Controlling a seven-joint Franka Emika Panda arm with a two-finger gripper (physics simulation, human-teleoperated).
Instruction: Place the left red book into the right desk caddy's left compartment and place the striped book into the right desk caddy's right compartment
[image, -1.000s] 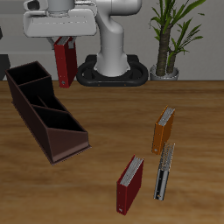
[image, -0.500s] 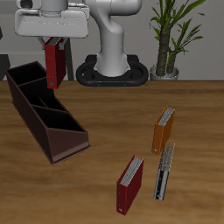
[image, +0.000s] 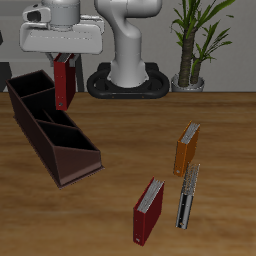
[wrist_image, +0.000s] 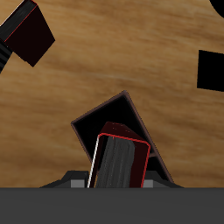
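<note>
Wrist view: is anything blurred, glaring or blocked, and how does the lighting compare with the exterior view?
Wrist view: sharp, no glare; a flat grey band of the pincer's body hides one edge, and the held red book fills the foreground over the dark caddy. Exterior view: even, soft light with no visible shadows beside the caddy; the pincer grips the book; no blur.

The gripper (wrist_image: 118, 182) holds the left red book (wrist_image: 121, 157) right above a dark open box part (wrist_image: 101, 122) on the wooden table (wrist_image: 114, 61).
</note>
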